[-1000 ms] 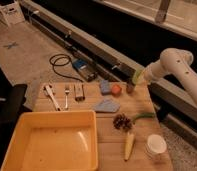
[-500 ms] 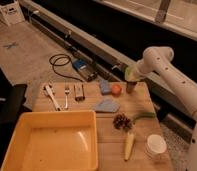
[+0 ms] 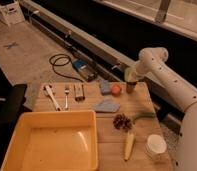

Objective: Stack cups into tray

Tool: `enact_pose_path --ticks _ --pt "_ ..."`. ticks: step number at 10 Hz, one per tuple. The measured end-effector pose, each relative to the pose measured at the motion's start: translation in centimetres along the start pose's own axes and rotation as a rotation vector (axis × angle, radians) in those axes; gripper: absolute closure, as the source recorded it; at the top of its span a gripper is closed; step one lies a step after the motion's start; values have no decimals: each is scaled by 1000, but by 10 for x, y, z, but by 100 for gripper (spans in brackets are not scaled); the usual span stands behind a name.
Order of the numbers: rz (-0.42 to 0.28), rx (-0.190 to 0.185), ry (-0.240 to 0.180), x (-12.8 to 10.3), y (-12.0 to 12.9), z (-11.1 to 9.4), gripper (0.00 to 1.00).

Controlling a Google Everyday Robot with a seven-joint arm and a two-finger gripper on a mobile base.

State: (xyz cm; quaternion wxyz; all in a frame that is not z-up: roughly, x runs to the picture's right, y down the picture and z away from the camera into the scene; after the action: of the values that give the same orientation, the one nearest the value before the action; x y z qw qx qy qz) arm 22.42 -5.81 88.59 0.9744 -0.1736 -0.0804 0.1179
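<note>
My gripper hangs over the table's far right edge, shut on the pale green cup. Directly beneath it the dark brown cup stands upright on the table; I cannot tell whether the green cup touches it. The wider white cup is at the near right corner, well away from the gripper. At the near left lies the big yellow tray with nothing in it.
An orange ball and a blue sponge sit just left of the brown cup. A blue cloth, pine cone, corn cob, fork and white utensil lie on the wooden table. Cables lie on the floor behind.
The arm has moved a little left and down with the green cup, from near the brown cup to right above it. Nothing on the table has shifted.
</note>
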Motion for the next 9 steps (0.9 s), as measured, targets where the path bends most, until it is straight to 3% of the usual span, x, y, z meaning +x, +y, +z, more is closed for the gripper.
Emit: enact_pose_path --ticks 6,7,9 --pt "32 -26 27 18 -4 14 100" --pt "32 -36 32 19 -2 17 95" --pt "36 -50 40 23 2 21 75"
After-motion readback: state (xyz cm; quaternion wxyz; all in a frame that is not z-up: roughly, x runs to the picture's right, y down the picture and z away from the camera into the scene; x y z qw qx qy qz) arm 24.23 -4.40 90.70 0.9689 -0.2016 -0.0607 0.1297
